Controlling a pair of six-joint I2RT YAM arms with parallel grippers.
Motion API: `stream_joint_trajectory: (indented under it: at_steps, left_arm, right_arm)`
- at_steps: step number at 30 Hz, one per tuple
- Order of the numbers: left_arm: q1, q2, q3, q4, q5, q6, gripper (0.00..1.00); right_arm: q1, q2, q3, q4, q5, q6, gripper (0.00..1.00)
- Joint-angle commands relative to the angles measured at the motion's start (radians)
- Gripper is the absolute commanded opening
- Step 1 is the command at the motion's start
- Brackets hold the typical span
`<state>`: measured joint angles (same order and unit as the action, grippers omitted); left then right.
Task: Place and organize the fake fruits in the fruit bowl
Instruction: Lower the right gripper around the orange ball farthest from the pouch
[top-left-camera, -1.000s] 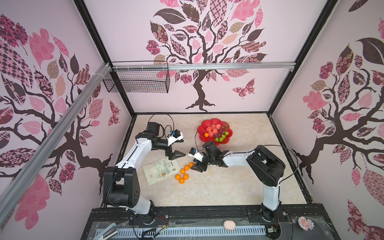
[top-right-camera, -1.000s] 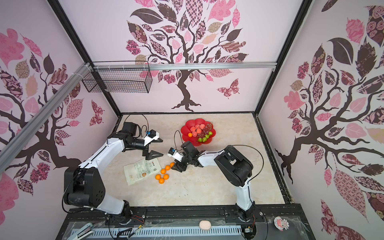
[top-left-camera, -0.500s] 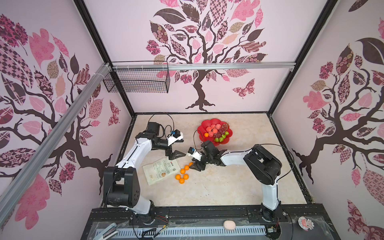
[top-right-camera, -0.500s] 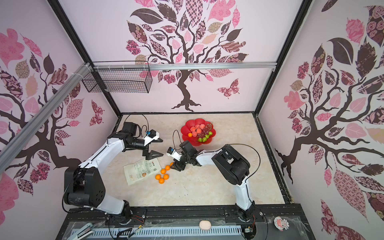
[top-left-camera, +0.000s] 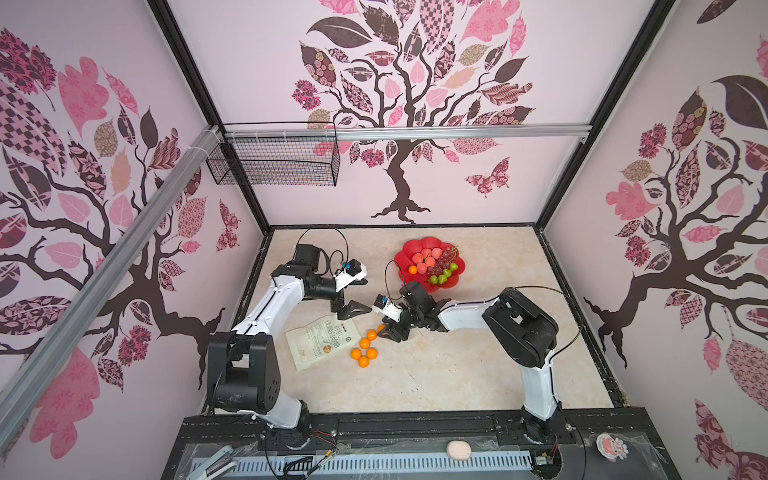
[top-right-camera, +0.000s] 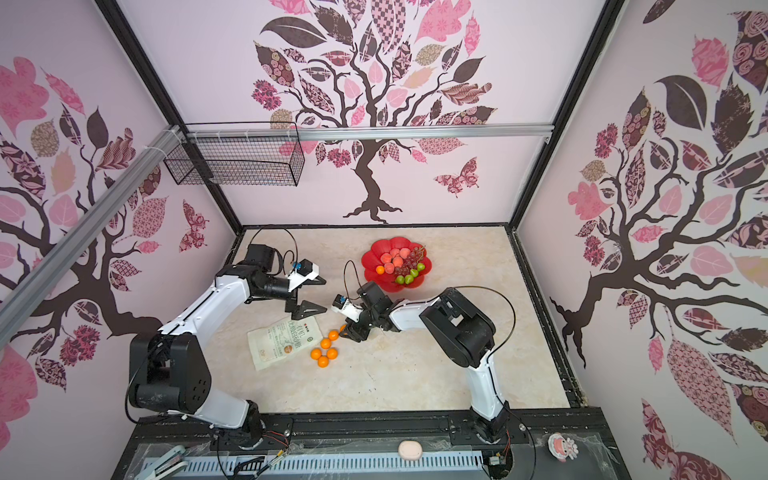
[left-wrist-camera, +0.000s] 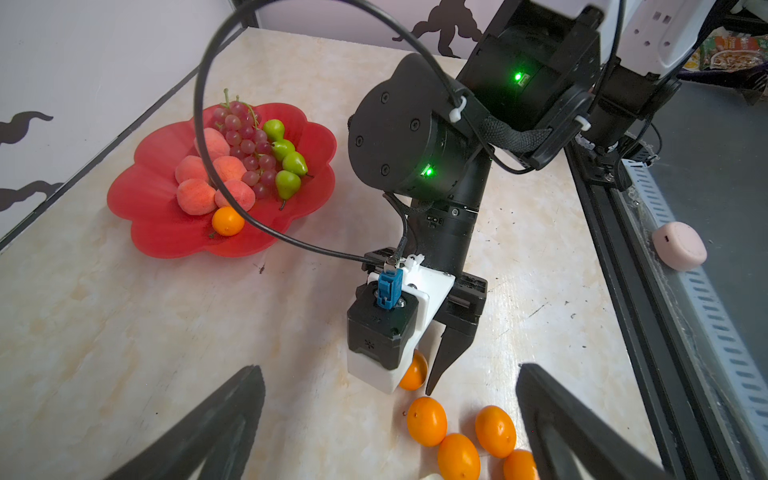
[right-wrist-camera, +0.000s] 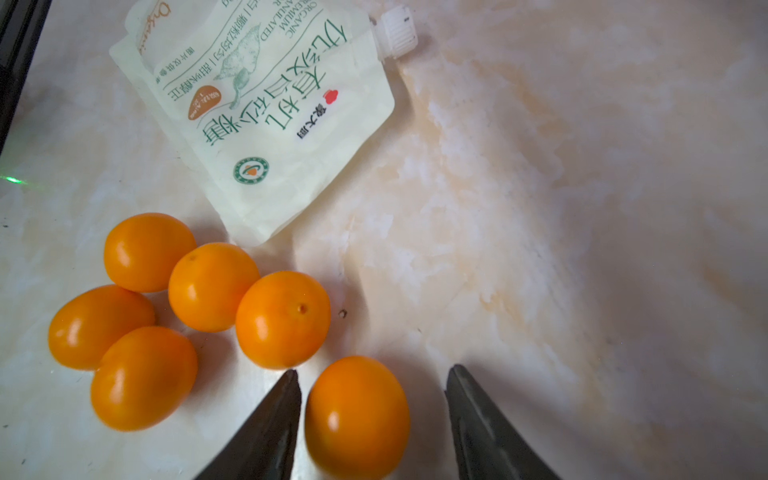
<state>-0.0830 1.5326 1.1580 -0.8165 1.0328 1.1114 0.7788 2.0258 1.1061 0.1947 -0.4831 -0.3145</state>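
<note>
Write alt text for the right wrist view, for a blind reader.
The open right gripper has two dark fingers flanking one small glossy orange fruit on the pale marbled table. Five more oranges cluster beside a flat white printed pouch.

You have the red, flower-shaped fruit bowl (left-wrist-camera: 145, 208) sitting upright, holding pink peaches (left-wrist-camera: 195, 197), a purple-red grape bunch (left-wrist-camera: 247, 143), green pears (left-wrist-camera: 286, 183) and one orange (left-wrist-camera: 227, 221) by its rim. Well apart on the tabletop (right-wrist-camera: 540, 208), five oranges (right-wrist-camera: 212, 286) cluster together, touching. A sixth orange (right-wrist-camera: 357, 415) lies just beside them.
</note>
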Motion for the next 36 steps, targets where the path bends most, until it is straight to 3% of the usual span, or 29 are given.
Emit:
stream_joint_trajectory:
  at_steps: [1,18,36]
  left_arm:
    - [0.002,0.006,-0.017,0.004,0.008,0.004,0.98]
    - [0.004,0.007,-0.014,0.007,0.014,0.005,0.98]
    - [0.005,-0.014,-0.020,0.104,0.097,-0.064,0.98]
  right_arm:
    - [0.009,0.042,0.027,-0.039,-0.008,-0.005,0.57]
    - [0.008,0.002,0.017,-0.039,-0.013,0.003,0.46]
    - [-0.044,-0.208,-0.066,0.019,-0.029,0.060,0.42]
